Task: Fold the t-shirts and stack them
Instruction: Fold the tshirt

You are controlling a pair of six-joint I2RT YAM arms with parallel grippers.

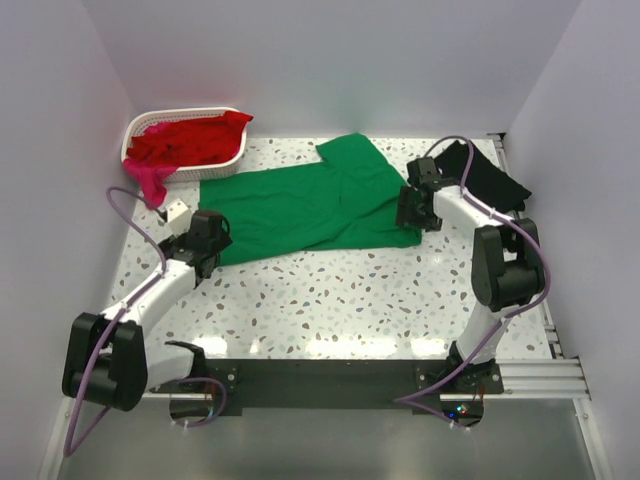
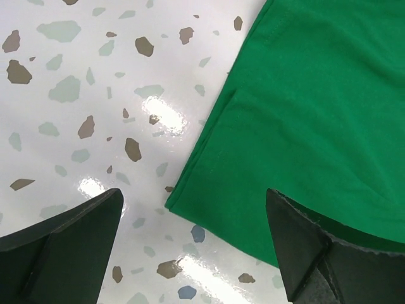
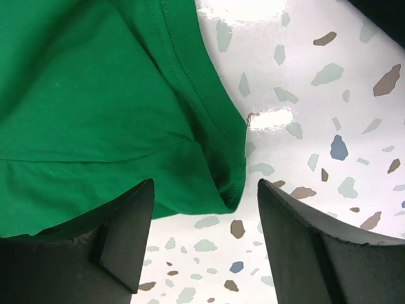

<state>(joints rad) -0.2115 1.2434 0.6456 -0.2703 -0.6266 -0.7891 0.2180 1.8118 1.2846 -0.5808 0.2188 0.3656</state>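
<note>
A bright green t-shirt point(image 1: 310, 205) lies spread on the speckled table. My left gripper point(image 1: 203, 243) is open over its near left corner; in the left wrist view that corner point(image 2: 190, 202) sits between my spread fingers point(image 2: 69, 247). My right gripper point(image 1: 412, 212) is open over the shirt's near right corner, a folded hem point(image 3: 228, 190) between my fingers point(image 3: 126, 234). A black t-shirt point(image 1: 490, 178) lies at the far right behind the right arm. Red shirts point(image 1: 185, 140) fill the basket, and a magenta-pink one point(image 1: 152, 180) hangs over its front edge.
The white lattice basket point(image 1: 235, 155) stands at the far left corner. The small white object point(image 1: 175, 212) just below it is part of my left arm. White walls close in the left, back and right sides. The table's near edge meets a black base rail point(image 1: 320, 375).
</note>
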